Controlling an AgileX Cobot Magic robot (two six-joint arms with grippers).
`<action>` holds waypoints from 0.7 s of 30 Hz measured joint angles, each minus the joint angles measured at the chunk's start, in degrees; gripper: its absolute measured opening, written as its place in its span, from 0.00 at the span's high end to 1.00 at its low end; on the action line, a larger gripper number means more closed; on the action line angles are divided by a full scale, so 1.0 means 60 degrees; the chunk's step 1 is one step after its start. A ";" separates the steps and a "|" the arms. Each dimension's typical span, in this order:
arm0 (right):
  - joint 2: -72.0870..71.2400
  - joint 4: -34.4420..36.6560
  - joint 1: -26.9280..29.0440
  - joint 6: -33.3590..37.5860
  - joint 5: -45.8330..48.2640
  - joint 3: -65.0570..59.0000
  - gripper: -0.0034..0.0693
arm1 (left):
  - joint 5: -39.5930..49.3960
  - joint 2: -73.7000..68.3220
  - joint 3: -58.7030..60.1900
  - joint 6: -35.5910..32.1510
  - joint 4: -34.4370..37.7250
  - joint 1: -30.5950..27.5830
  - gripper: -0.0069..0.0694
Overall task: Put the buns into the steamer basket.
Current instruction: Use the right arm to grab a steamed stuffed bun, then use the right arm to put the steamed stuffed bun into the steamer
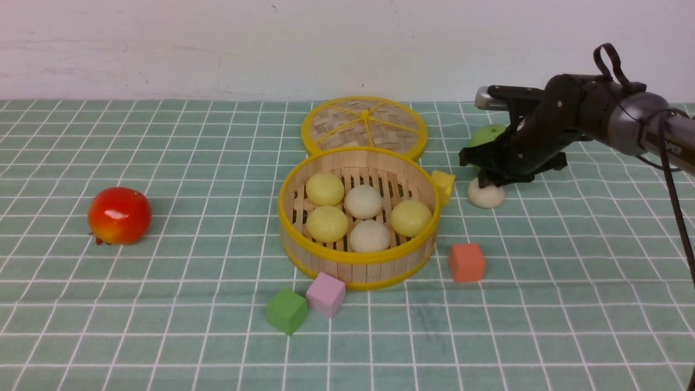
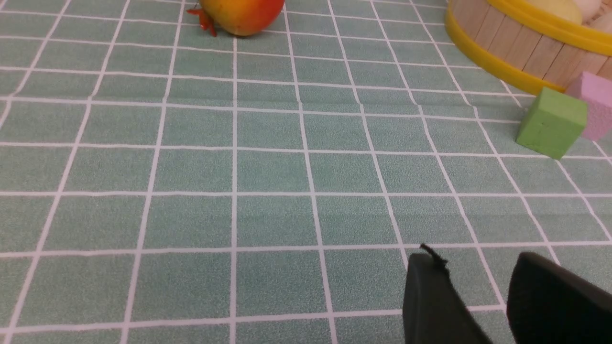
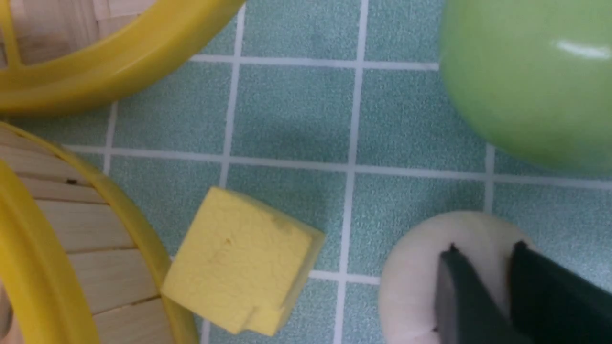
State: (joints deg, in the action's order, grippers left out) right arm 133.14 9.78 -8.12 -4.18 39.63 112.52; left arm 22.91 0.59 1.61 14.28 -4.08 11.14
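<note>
The steamer basket (image 1: 355, 258) stands mid-table and holds several buns, pale yellow (image 1: 324, 188) and beige-white (image 1: 363, 201). One more beige-white bun (image 1: 486, 195) lies on the cloth to the basket's right. My right gripper (image 1: 488, 182) comes down on it from above. In the right wrist view its fingers (image 3: 485, 248) stand close together, pinched into the top of that bun (image 3: 420, 277), which still rests on the cloth. My left gripper (image 2: 473, 260) hovers open over bare cloth with nothing between its fingers; it is out of the front view.
The flat woven lid (image 1: 364, 126) lies behind the basket. A green apple (image 1: 486, 134) sits just behind the right gripper, and a yellow cube (image 1: 443, 184) lies between bun and basket. Orange (image 1: 466, 262), pink (image 1: 325, 294) and green (image 1: 286, 310) cubes lie in front. A red fruit (image 1: 119, 215) is at far left.
</note>
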 joint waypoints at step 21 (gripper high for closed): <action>-0.1350 0.0111 -0.1995 0.0856 -0.0376 0.0229 0.95 | 0.0000 0.0000 0.0000 0.0000 0.0000 0.0000 0.60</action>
State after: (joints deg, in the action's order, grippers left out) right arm 125.04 10.45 -20.09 0.96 37.37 113.89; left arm 22.91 0.59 1.61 14.28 -4.08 11.14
